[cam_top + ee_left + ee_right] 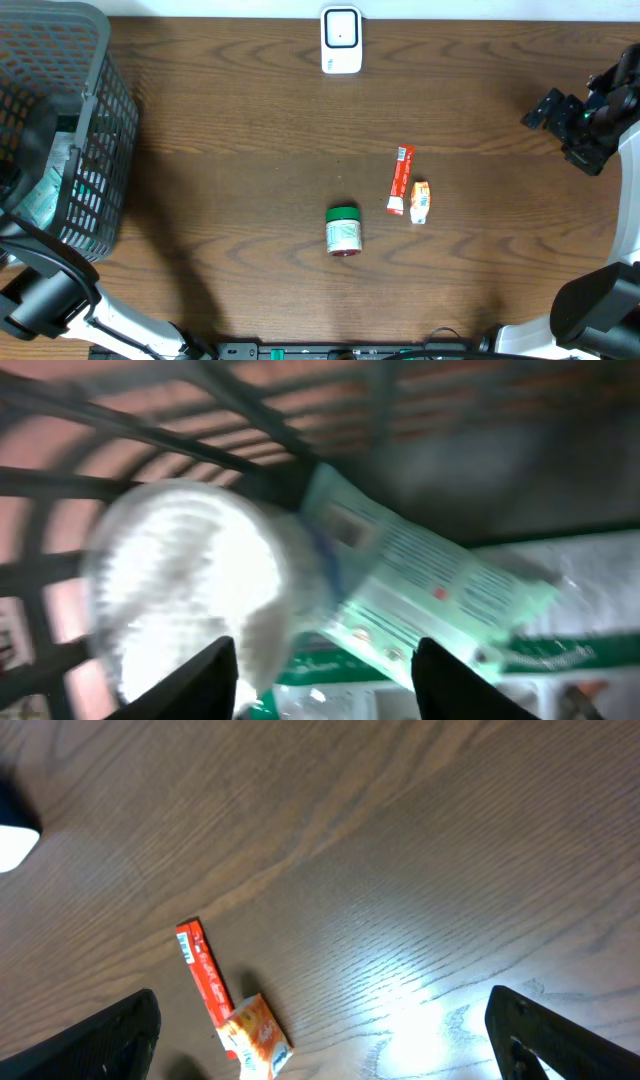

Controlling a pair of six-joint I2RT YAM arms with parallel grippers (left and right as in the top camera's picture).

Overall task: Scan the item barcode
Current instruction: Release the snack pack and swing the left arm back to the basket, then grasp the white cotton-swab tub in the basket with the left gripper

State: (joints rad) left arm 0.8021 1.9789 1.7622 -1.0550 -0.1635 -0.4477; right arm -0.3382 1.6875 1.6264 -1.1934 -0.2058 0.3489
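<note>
Dark brown wood-grain table [250,130] carries a dark grey plastic mesh basket [100,120] at its left edge. Inside the basket lies a pale green-and-white printed packet [430,575], tilted, with its upper end against a blurred white round object [190,590]. Lines of print and a small red mark show on the packet, but the blur leaves none of it readable. More green-and-white wrapping [560,650] lies beneath it.

The left gripper [325,665] is down inside the basket, its fingers apart with nothing clamped between them. The packet sits just beyond the fingertips.

Out on the table, well apart from the basket, a small jar with a green lid and white label [344,230] appears to lie on its side; the label is too small to read. To its right is a slim red stick sachet [401,178], with a small orange-and-white pouch [420,201] just beside it. A white rectangular scanner unit [340,40] stands at the middle of the far edge.

The right gripper [320,1010] hangs over the table's right side, fingers spread wide and holding nothing, well apart from the sachet and pouch.
</note>
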